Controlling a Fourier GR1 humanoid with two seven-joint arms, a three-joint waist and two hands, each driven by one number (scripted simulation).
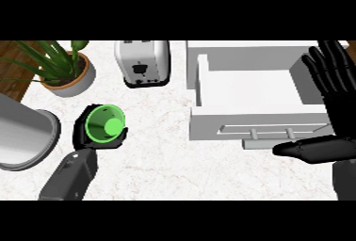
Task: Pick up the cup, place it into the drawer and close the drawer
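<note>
On the pale worktop (173, 162) the left robot hand (94, 144) is curled round the green cup (106, 123) — the open drawer (208, 124) sits well to its right, beside the open-fingered right robot hand (337, 103).

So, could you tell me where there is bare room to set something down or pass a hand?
The widest bare patch of marbled counter lies between the green cup in the left hand and the open white drawer. The drawer's inside is bare too. The left is crowded: potted plant, white toaster, grey round container.
</note>
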